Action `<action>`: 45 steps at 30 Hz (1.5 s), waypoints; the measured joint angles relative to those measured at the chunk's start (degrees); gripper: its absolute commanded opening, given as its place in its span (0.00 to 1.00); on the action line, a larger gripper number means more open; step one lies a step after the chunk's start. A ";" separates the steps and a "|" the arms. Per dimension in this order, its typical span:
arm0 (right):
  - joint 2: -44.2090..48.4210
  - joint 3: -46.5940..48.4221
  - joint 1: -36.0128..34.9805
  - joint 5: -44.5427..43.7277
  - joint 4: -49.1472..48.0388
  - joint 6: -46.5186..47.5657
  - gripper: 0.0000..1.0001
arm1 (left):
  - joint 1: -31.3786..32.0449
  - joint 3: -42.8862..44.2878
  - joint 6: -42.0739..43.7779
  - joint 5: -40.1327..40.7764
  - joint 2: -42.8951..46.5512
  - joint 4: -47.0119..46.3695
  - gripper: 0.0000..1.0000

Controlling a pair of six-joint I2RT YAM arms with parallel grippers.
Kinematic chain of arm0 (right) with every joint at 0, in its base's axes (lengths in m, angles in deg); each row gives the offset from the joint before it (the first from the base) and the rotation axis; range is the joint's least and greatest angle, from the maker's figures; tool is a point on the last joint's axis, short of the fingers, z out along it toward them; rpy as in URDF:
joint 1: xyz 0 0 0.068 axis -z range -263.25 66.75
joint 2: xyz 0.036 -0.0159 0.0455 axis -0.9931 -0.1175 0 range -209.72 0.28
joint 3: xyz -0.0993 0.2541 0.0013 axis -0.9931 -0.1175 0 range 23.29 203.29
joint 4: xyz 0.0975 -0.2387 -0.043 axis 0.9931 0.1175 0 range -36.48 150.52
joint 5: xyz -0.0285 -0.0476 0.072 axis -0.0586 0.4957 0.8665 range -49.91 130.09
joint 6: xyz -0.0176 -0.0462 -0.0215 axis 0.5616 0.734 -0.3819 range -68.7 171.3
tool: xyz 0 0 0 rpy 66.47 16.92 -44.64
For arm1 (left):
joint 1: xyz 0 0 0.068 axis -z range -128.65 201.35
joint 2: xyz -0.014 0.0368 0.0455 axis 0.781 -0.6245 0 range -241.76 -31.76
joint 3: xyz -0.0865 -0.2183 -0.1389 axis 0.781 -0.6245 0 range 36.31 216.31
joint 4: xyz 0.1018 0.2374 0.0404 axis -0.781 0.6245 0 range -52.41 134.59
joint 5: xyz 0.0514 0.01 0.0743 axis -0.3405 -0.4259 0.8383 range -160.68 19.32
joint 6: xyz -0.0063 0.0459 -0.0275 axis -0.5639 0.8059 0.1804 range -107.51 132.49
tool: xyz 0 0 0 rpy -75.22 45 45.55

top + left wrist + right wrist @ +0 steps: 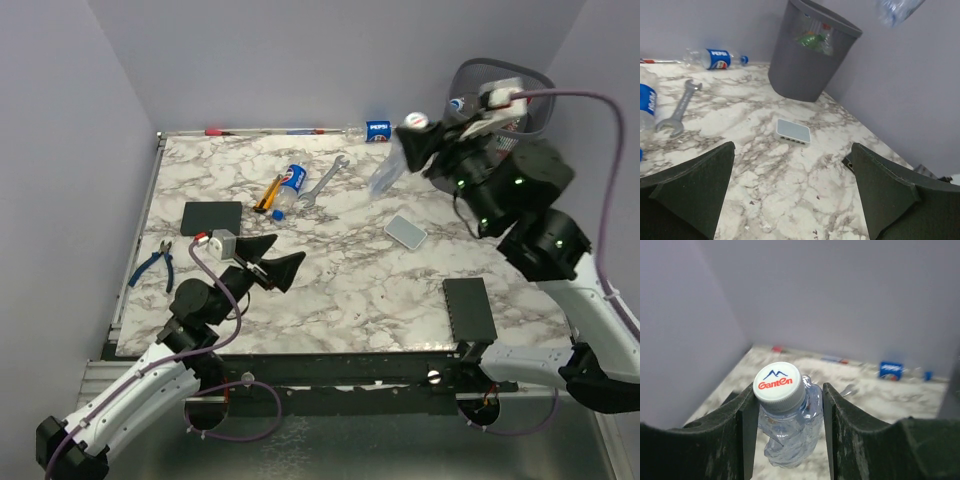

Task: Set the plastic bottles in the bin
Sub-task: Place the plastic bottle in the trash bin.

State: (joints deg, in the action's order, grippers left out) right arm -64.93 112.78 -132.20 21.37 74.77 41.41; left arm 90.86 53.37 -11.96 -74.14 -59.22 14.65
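Held bottle: clear crumpled plastic bottle with a white "Ganten" cap (790, 435), lifted off the table, body tilted down toward the table centre and cap uppermost; in the top view it hangs just left of the bin, not inside it.
Right gripper (788, 400): closed on the bottle, one finger on each side of it just below the cap.
Bin: tall round dark-grey wire-mesh wastebasket (810, 65), upright at the far right corner of the table; a green bottle (812, 40) shows through the mesh near the rim.
Bottle at table centre: clear bottle with a blue Pepsi label (290, 185), on its side, touching or just beside the utility knife; which, cannot be told.
Bottle at far edge: second blue-label Pepsi bottle (715, 58), on its side against the back wall, left of the bin.
Left gripper (270, 262): fingers spread wide, holding nothing, above the near left part of the table.
Table: white-and-grey marble-pattern top (350, 290).
Tools: silver open-end wrench (325, 182) right of the centre bottle; yellow utility knife (268, 193) left of it; blue-handled pliers (152, 264) at the left edge.
Other items: small white rectangular box (405, 231) in front of the bin; two flat black rectangular blocks, one left (212, 216), one near right (468, 307).
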 measured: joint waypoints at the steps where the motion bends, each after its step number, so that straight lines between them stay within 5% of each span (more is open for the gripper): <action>1: -0.07 3.04 1.18 -2.84 -0.02 2.03 0.00 | 0.00 0.00 0.33 1.70 0.81 0.72 0.99; 8: -1.64 10.01 21.55 -17.29 -9.88 9.03 0.00 | 0.00 0.00 1.62 8.55 3.26 2.62 0.99; 21: -26.62 11.91 53.96 -13.55 -29.29 -8.81 0.00 | 0.00 0.00 2.10 10.38 2.73 4.94 0.99; 33: -50.01 26.10 60.67 -2.14 -30.05 -19.37 0.01 | 0.00 0.00 3.96 12.85 1.53 5.68 0.99; 34: -51.36 27.43 60.67 -1.07 -30.05 -20.33 0.08 | 0.00 0.00 4.04 13.16 1.49 5.73 0.99; 36: -53.83 30.18 60.78 0.57 -29.99 -21.79 0.49 | 0.00 0.00 4.20 13.62 1.27 5.77 0.99; 37: -54.77 31.26 60.94 1.60 -29.92 -22.34 0.59 | 0.00 0.00 4.24 13.90 1.01 5.79 0.99; 40: -55.91 32.39 61.29 3.67 -29.49 -23.91 0.71 | 0.00 0.00 4.42 14.40 0.15 5.84 0.99; 45: -55.87 33.42 61.40 4.83 -28.26 -25.40 0.76 | 0.00 0.00 4.44 14.56 -1.22 5.88 0.99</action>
State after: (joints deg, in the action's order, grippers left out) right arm -120.79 146.20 -70.81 26.20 46.51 16.01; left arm 90.86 53.37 -7.52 -59.59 -60.44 20.53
